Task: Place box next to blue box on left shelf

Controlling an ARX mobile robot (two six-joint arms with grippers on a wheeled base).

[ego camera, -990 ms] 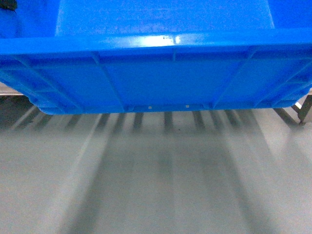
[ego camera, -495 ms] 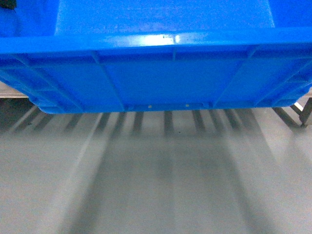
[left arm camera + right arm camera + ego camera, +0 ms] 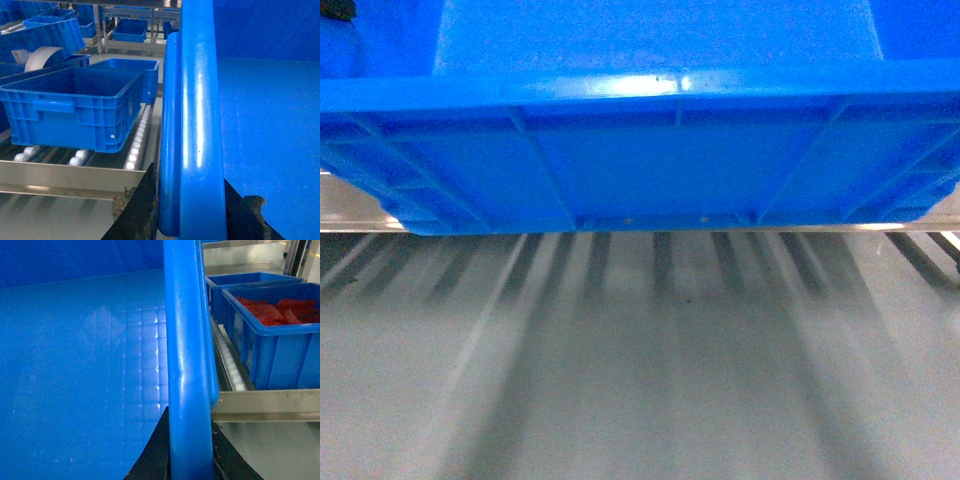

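The box (image 3: pixel 640 150), a large bright blue crate with ribbed outer walls, fills the top of the head view and hangs above the grey floor. My left gripper (image 3: pixel 190 175) is shut on its left rim (image 3: pixel 197 100), one dark finger on each side. My right gripper (image 3: pixel 190 416) is shut on its right rim (image 3: pixel 185 340) the same way. Left of the held box, the blue box (image 3: pixel 75 107) stands on the white rollers (image 3: pixel 135 150) of the left shelf (image 3: pixel 65 175). The shelf's metal front rail (image 3: pixel 350 215) shows just under the held box.
A second blue crate (image 3: pixel 130 70) stands behind the blue box, and more crates (image 3: pixel 130 27) fill racks farther back. On the right, blue bins (image 3: pixel 280 335) holding red items sit on rollers behind a metal rail (image 3: pixel 265 402). Grey floor (image 3: pixel 640 380) lies below.
In the head view the shelf's front rail has come into sight under the box. The rack leg at the right edge has slid out of view. Both grips are unchanged.
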